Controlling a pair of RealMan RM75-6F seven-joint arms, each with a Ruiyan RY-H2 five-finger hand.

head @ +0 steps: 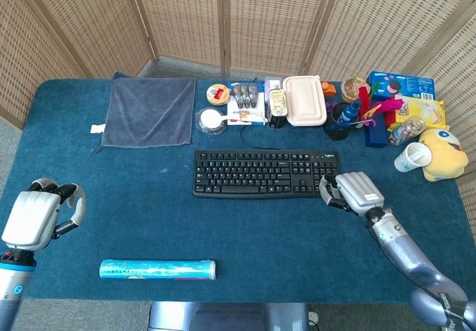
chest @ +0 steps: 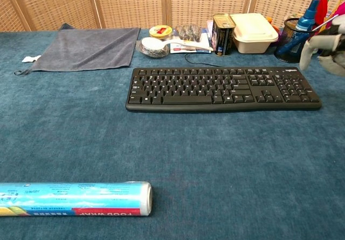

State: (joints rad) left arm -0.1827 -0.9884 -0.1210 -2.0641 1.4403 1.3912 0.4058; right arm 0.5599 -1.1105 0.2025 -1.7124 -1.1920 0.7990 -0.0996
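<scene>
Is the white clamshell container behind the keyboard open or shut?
Shut: the white clamshell container has its lid lying flat on its base in both views, with no gap and no contents visible.

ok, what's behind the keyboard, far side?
Behind the keyboard runs a row: a grey towel, a white lidded container, a tin can and a mesh pen cup. The right hand hovers at the keyboard's right end. The container's contents are hidden.

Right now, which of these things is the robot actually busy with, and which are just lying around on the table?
In hand:
right hand, open, beside the right end of the keyboard
left hand, holding nothing, nearest the food wrap roll

Lying about:
grey towel
lidded box
tin can
pen holder
paper cup
yellow plush toy
</scene>
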